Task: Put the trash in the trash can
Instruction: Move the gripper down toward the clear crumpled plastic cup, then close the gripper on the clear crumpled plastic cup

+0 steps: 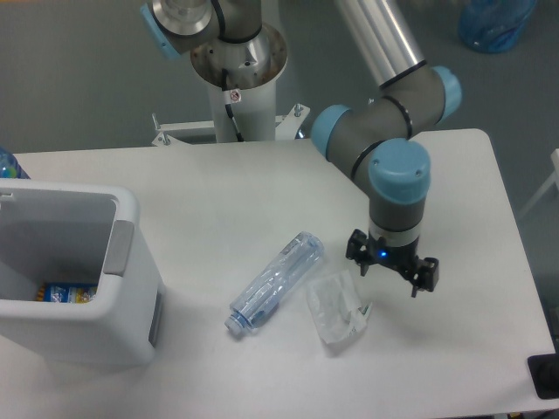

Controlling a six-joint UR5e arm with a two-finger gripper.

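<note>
Fingers (390, 273) released, empty — at 3 o'clock of the wrapper (336, 312); you risk pinching only film and dropping it.
</note>
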